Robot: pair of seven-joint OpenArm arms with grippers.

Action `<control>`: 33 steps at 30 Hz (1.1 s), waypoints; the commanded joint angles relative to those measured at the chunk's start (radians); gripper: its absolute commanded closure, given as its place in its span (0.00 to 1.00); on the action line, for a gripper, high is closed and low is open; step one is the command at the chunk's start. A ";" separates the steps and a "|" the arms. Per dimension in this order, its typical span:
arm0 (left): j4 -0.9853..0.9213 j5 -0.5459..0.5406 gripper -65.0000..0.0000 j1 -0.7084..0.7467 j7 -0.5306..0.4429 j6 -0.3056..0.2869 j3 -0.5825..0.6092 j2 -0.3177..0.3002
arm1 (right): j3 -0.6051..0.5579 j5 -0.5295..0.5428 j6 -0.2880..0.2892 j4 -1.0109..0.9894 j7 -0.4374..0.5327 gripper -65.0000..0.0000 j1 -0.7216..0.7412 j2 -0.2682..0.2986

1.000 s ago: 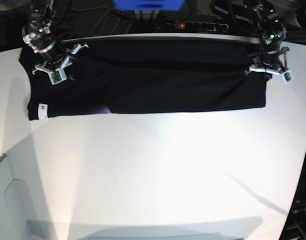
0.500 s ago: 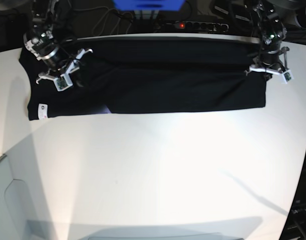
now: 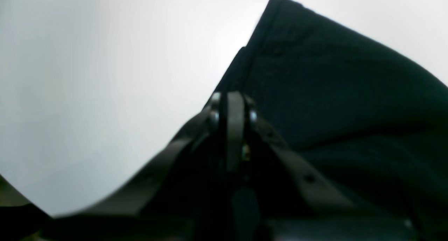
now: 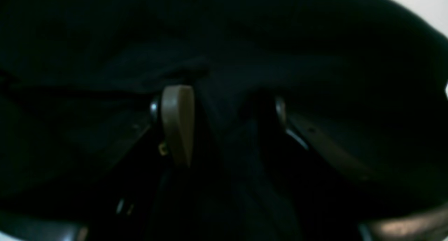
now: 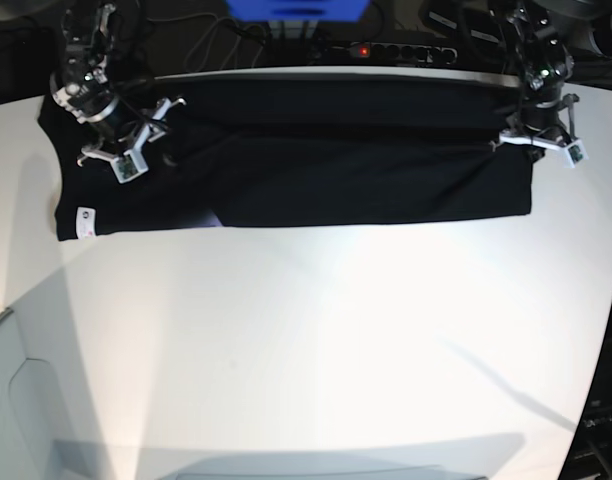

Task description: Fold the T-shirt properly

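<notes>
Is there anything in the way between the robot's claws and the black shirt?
No, nothing visible. The left gripper is pinched shut right on the T-shirt at its edge. The right gripper hangs open directly over the shirt's other end, with only black cloth between its fingers. The white table beside the shirt looks bare.

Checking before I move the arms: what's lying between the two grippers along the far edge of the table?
In the base view, only the T-shirt spans from the right gripper to the left gripper; nothing else lies on that stretch.
</notes>
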 commanded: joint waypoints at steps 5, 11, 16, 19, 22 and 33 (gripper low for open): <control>0.017 0.003 1.00 0.000 -0.022 0.000 -0.009 -0.012 | -0.003 0.013 0.003 0.018 0.022 0.76 0.000 0.004; 0.017 0.005 1.00 0.000 -0.022 0.000 -0.009 -0.012 | -0.003 0.013 0.003 0.022 0.024 1.00 0.002 0.004; 0.017 0.005 1.00 0.000 -0.022 0.000 -0.009 -0.012 | -0.003 0.013 0.003 0.059 0.024 1.00 0.006 0.005; 0.017 0.005 1.00 0.002 -0.022 0.000 -0.009 -0.012 | -0.003 0.013 0.003 0.111 0.024 1.00 0.005 0.005; 0.017 0.005 1.00 0.004 -0.022 0.000 -0.009 -0.012 | -0.014 0.013 0.003 0.151 0.024 1.00 0.006 0.002; 0.017 0.003 1.00 0.008 -0.022 0.000 -0.009 -0.012 | -0.097 0.012 0.003 0.137 0.024 1.00 0.072 0.005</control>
